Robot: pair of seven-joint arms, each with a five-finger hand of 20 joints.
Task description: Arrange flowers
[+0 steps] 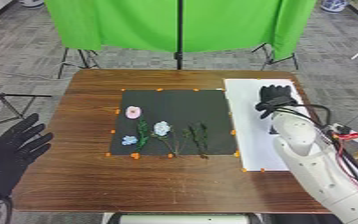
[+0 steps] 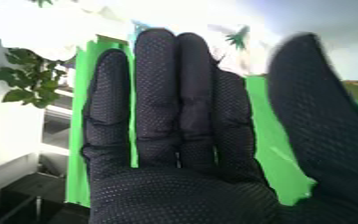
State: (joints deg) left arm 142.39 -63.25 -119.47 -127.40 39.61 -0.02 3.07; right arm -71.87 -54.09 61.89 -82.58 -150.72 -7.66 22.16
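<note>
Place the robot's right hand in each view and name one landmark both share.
Head view: right hand over the white sheet on the table's right side.
Right wrist view: right hand close up, fingers straight, in front of green cloth.
Shared landmark: green cloth, beyond the table.

The head view looks forward and down from above the near side of the brown wooden counter (image 1: 95, 175), far enough off to span near and far edges and the hanging bright green cloth (image 1: 127, 25) beyond. The right wrist view looks from very near over the palm of the black-gloved right hand (image 1: 276, 95) and along its fingers (image 2: 156, 100); both share that hand and the cloth.
</note>
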